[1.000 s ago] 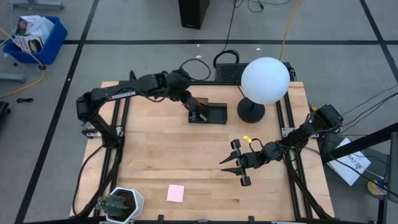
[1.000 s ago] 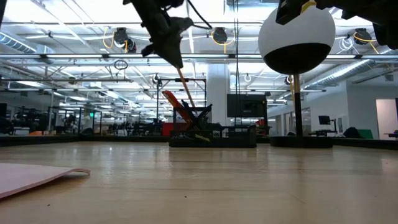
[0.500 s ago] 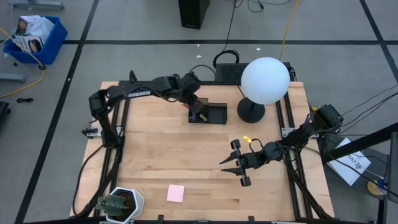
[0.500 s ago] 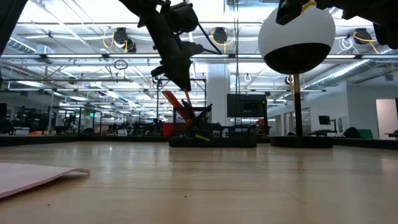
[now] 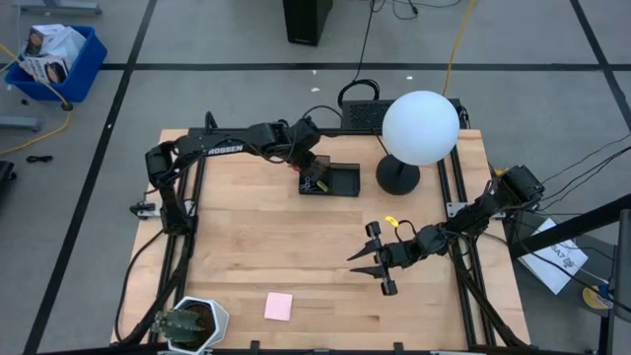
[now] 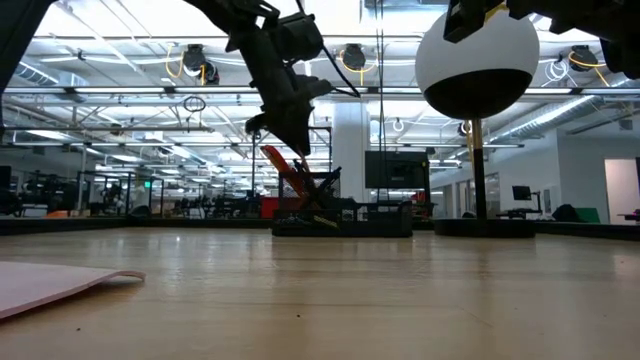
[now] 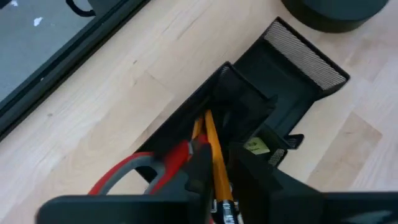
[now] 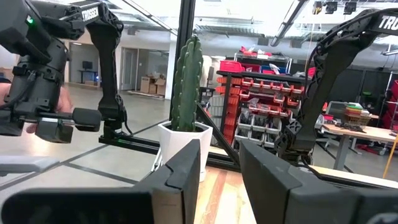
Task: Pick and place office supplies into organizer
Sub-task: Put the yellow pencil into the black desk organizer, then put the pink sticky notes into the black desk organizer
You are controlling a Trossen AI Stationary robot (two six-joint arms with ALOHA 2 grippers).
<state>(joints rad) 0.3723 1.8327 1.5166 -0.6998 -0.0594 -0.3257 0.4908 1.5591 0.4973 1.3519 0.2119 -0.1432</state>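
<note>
The black organizer (image 5: 333,180) (image 7: 292,74) stands at the table's far middle. Red-handled scissors (image 7: 134,171) (image 6: 283,165) stand in its taller section. My left gripper (image 5: 312,174) (image 7: 219,158) hovers just above that section, just opening to release an orange pencil (image 7: 208,134). A pink sticky-note pad (image 5: 278,306) (image 6: 55,285) lies flat near the front edge. My right gripper (image 5: 378,258) (image 8: 221,168) waits at mid-right, clear of the table, open, with nothing between its fingers. My left gripper is letting go of the orange pencil's upper part (image 7: 216,167) between its two fingers. The fingers slant down from above on the table's left side and lie roughly along the pencil. The pencil's lower end (image 7: 204,119) reaches into the organizer's taller section beside the scissors.
A lamp with a white globe (image 5: 420,126) and round black base (image 5: 397,177) stands just right of the organizer. A potted cactus (image 5: 190,322) (image 8: 186,87) sits at the front left corner. Bare wood lies between the organizer and the pad.
My left gripper has come down toward the organizer and slightly toward the table's right edge, carrying the orange pencil. The pencil's lower end has sunk into the taller section next to the scissors. Most of the drop came early; lately the gripper has kept almost still.
</note>
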